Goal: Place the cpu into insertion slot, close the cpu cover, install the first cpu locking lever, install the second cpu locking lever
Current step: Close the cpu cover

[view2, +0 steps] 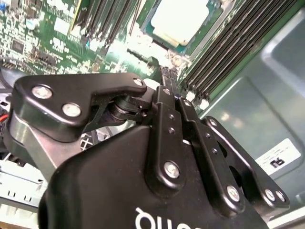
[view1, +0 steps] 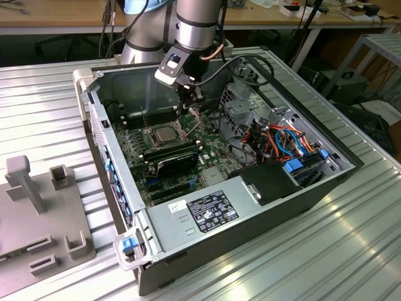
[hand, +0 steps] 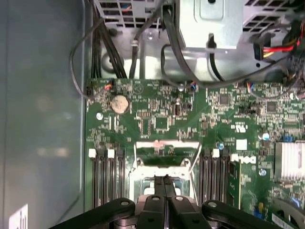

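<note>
I have the gripper (view1: 190,108) with its fingers pressed together, hovering low over the green board just beside the insertion slot (view1: 153,135), where the cpu (view1: 164,133) lies seated, silvery top up.

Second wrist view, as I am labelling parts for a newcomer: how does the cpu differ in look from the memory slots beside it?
The cpu is square with a pale silvery top, while the memory slots are long, narrow and black. The cpu is a single piece, whereas the memory slots run in parallel rows on two sides of it. Both sit on the green board.
</note>
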Robot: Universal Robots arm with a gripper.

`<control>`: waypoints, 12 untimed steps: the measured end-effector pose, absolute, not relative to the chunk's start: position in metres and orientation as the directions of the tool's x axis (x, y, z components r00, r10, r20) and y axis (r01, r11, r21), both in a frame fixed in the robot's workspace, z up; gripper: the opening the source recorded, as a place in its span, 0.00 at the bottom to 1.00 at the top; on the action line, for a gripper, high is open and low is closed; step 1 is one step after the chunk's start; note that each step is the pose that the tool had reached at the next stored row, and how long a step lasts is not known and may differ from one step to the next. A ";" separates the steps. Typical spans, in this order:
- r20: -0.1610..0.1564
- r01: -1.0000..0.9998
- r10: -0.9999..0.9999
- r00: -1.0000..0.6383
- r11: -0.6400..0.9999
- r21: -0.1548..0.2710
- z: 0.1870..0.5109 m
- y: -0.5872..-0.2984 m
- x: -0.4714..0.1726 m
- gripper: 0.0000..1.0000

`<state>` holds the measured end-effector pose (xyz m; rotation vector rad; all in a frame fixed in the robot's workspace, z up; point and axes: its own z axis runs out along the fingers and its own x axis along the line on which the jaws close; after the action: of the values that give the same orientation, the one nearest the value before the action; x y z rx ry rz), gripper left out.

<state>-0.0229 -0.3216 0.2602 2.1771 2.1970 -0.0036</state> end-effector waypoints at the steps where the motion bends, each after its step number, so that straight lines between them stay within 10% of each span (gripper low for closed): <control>1: -0.036 0.999 0.999 -0.008 0.010 0.033 0.260 -0.321 -0.021 0.11; 12: -0.038 0.999 0.999 -0.008 0.010 0.033 0.260 -0.314 0.011 0.11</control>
<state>0.0107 -0.3139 0.2602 2.1764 2.1963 -0.0051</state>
